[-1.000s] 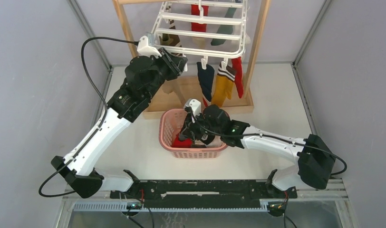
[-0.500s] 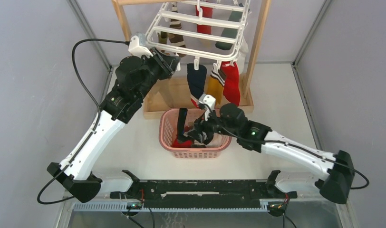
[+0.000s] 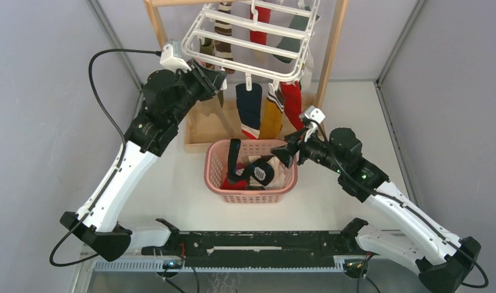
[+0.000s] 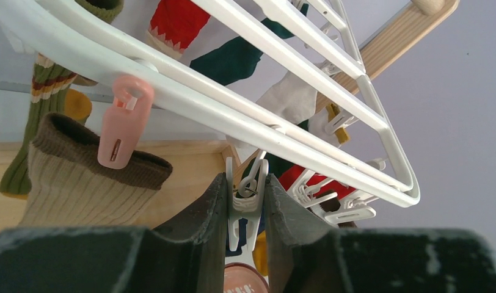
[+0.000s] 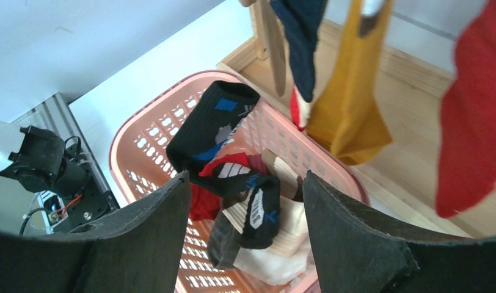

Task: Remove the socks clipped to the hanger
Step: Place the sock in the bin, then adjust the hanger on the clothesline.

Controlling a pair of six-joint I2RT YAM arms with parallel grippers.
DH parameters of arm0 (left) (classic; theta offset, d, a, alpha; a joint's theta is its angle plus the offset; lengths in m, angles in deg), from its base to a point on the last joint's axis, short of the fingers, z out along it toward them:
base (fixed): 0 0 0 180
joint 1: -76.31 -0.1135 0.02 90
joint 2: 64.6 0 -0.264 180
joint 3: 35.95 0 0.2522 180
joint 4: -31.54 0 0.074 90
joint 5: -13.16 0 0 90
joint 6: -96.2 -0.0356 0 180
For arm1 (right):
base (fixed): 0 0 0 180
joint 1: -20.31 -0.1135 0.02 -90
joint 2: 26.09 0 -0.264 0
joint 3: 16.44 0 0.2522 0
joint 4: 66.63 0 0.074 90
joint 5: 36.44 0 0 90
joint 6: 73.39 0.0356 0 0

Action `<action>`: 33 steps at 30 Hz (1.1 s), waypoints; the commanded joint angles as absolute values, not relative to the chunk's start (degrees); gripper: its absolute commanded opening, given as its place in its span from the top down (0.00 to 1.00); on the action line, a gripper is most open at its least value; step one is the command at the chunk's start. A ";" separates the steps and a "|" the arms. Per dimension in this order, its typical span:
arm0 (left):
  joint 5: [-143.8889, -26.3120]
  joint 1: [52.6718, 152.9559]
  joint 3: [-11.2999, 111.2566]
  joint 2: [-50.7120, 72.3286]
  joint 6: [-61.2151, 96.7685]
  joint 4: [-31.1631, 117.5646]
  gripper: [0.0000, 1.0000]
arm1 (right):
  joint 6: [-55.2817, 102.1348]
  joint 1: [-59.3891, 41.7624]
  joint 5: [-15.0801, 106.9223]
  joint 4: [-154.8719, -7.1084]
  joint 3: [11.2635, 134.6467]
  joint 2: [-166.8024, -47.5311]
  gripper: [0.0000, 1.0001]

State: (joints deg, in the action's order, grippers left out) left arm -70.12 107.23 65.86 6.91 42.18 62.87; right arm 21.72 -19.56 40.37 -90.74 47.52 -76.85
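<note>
No legible text, white logo marks on black socks in basket unreadable

White plastic hanger hung tilted, clips dangling. Navy sock, mustard sock and red sock hung clipped along its front rail; striped, red and green socks behind.

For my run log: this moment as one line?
left fingers: shut on clip of hanger | right fingers: open, empty, by basket | socks: several clipped, several in basket

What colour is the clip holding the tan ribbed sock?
Pink. The clip shows best in the left wrist view.
</note>
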 commanded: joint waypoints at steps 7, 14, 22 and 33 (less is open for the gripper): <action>-71.75 104.54 64.93 4.90 40.45 69.05 0.90 | 25.70 -9.25 40.57 -86.57 47.50 -74.60 0.30; -72.37 104.13 64.82 4.78 40.39 69.07 0.89 | 26.13 -4.69 41.30 -82.44 49.44 -77.15 0.30; -72.77 104.00 64.82 5.01 40.47 69.03 0.89 | 26.97 -1.99 39.32 -74.47 51.67 -85.09 0.24; -73.50 103.95 64.92 5.26 40.48 69.25 0.85 | 27.10 0.25 35.57 -68.20 55.15 -93.09 0.31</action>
